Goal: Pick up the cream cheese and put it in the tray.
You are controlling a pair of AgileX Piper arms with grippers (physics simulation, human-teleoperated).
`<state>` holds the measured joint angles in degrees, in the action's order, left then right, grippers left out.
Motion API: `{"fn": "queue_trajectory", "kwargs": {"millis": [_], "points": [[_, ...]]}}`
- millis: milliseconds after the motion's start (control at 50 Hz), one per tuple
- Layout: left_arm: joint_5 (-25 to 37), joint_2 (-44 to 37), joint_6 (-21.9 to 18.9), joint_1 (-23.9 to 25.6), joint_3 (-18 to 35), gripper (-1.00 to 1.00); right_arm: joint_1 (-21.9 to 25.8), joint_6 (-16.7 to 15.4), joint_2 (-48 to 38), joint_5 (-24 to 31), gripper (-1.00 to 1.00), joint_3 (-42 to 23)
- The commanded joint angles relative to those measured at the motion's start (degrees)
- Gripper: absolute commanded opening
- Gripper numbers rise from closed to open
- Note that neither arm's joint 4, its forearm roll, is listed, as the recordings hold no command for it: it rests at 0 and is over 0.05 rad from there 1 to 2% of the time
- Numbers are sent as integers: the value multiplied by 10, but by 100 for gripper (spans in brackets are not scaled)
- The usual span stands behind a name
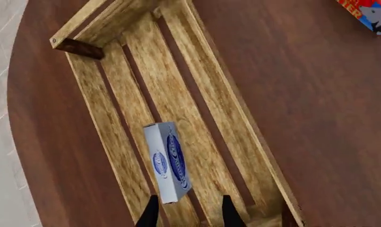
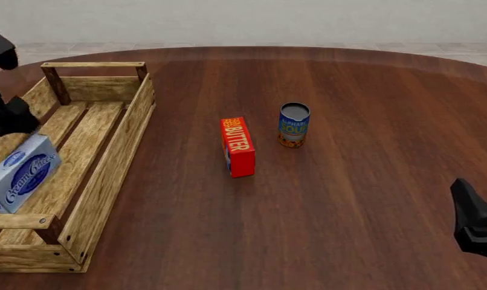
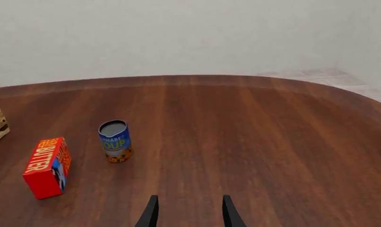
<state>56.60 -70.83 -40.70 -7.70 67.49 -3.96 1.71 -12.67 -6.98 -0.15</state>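
Front view high over table (image 2: 348,199), wrist views nearer, sharing butter box (image 2: 238,146)

We see a tray (image 2: 106,160) of pale, rough-grained wood, a smooth dark wooden table (image 2: 356,181), a cardboard-looking cream cheese (image 2: 22,172) box, and a shiny metal-topped soup can (image 2: 293,124).

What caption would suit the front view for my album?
Blue-and-white cream cheese box lying inside the light wooden slatted tray, red butter box and soup can nearby.
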Motion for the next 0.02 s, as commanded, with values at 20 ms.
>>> {"fn": "queue_trajectory", "kwargs": {"millis": [20], "points": [[7, 61, 13, 30, -6, 100, 0, 0, 1, 1, 100, 0]]}}
